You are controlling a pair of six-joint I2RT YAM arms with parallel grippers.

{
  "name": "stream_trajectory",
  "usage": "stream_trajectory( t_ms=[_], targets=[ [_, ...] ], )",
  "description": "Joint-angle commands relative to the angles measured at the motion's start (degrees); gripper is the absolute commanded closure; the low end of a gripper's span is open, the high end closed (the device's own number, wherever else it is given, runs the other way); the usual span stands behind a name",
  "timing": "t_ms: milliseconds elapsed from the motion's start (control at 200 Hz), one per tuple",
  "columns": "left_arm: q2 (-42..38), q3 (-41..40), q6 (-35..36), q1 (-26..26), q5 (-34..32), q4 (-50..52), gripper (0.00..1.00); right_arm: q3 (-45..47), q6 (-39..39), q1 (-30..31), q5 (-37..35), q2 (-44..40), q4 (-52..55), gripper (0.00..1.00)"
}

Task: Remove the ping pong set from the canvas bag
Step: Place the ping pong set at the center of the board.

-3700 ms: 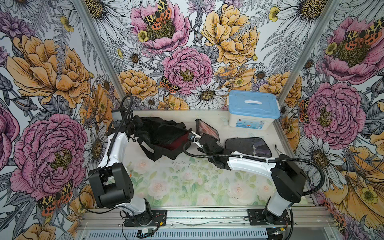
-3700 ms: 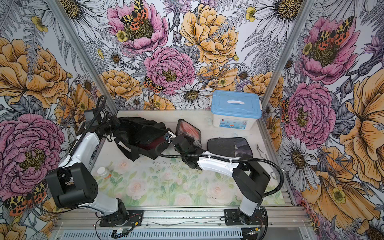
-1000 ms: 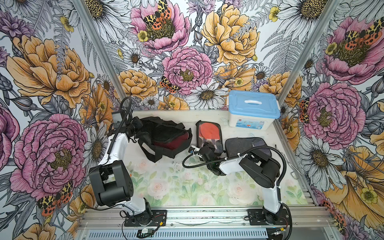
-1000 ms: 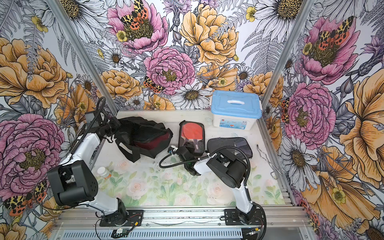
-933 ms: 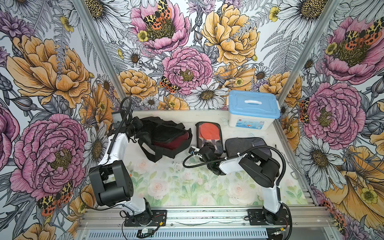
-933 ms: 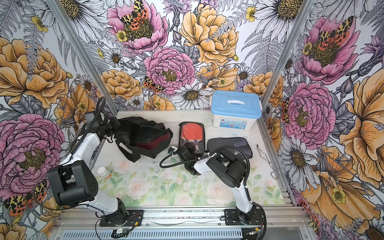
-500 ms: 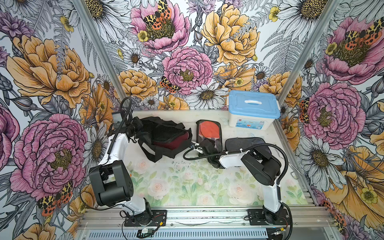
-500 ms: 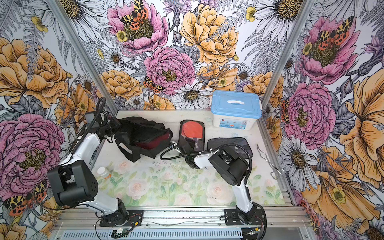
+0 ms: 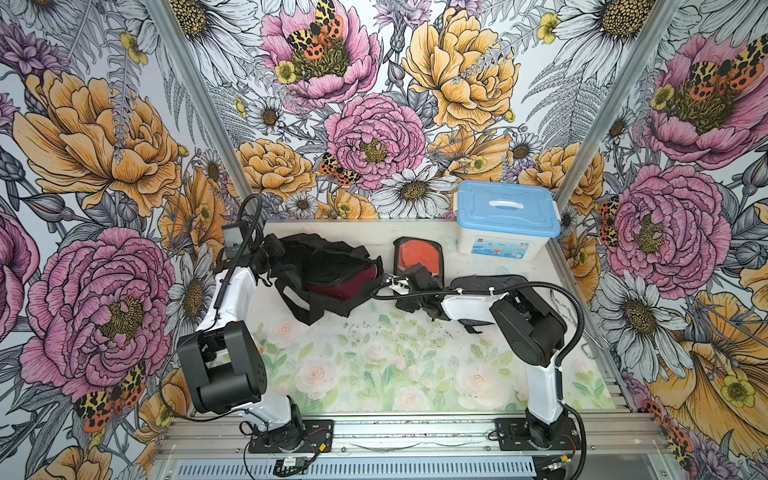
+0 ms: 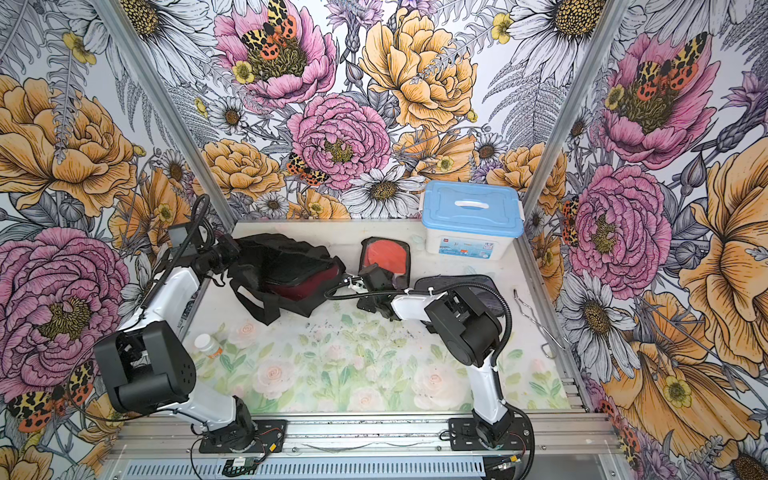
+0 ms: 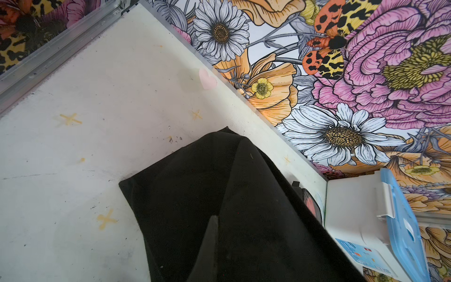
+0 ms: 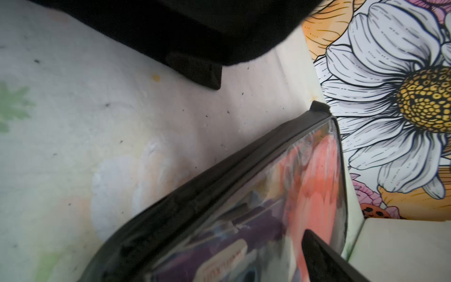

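Observation:
The black canvas bag (image 9: 322,259) lies at the back left, mouth facing right, and shows in both top views. A maroon cover (image 9: 347,284) shows inside it. My left gripper (image 9: 277,254) is shut on the bag's left end; its finger (image 11: 210,240) presses into black fabric (image 11: 190,185). A clear-fronted case with a red paddle (image 9: 417,254) lies flat between the bag and the white box. My right gripper (image 9: 415,279) is open over its handle end, with one finger (image 12: 322,258) above the clear front (image 12: 246,207). The dark pouch (image 9: 484,282) lies partly under the right arm.
A white box with a light-blue lid (image 10: 471,216) stands at the back right corner. A small white bottle (image 10: 206,345) lies near the left arm. A bent metal wire (image 10: 536,320) lies along the right edge. The bag's strap (image 9: 301,309) loops toward the front.
The clear-fronted case, held tilted in the air before, now lies flat on the table. The right gripper has opened and moved down. The left arm has not moved.

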State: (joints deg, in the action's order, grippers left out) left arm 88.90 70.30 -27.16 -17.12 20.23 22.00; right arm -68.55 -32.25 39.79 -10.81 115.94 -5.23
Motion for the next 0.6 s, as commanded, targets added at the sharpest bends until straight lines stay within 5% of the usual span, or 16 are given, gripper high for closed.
stream_trajectory(
  t_ms=[0,595],
  targets=[
    [-0.57,-1.59,-0.31,-1.38,-1.04,0.9,1.0,-2.32,4.23,-0.68,3.96,-2.54,1.43,0.01],
    [-0.53,-1.62,-0.49,-1.47,-1.16,0.66,1.0,-5.27,19.39,-5.44,21.86,-6.98,7.7,0.02]
  ],
)
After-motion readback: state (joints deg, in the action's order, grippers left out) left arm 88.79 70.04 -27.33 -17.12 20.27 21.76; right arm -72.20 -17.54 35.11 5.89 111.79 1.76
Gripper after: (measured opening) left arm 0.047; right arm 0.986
